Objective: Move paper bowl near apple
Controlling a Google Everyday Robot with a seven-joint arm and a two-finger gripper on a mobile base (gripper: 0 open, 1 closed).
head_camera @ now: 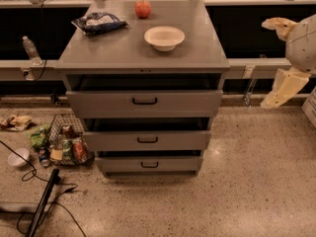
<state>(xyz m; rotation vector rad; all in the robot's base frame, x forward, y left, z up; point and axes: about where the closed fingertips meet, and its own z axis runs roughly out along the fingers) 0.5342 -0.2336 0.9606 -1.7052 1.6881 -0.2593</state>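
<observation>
The paper bowl [164,37] is cream-white and shallow and sits upright on the grey cabinet top [123,48], right of centre. The red-orange apple [143,9] rests near the cabinet's back edge, a short way behind and left of the bowl; they do not touch. My gripper [276,58], with cream-coloured parts on a white rounded wrist, hangs in the air at the right edge of the view. It is beside the cabinet, well right of the bowl, and holds nothing that I can see.
A dark snack bag [98,22] lies on the cabinet's back left. All three drawers [144,101] stand slightly open. On the floor to the left are a wire basket of cans [69,144], litter, a small white bowl [18,158] and cables; a water bottle [30,49] stands on the ledge behind them.
</observation>
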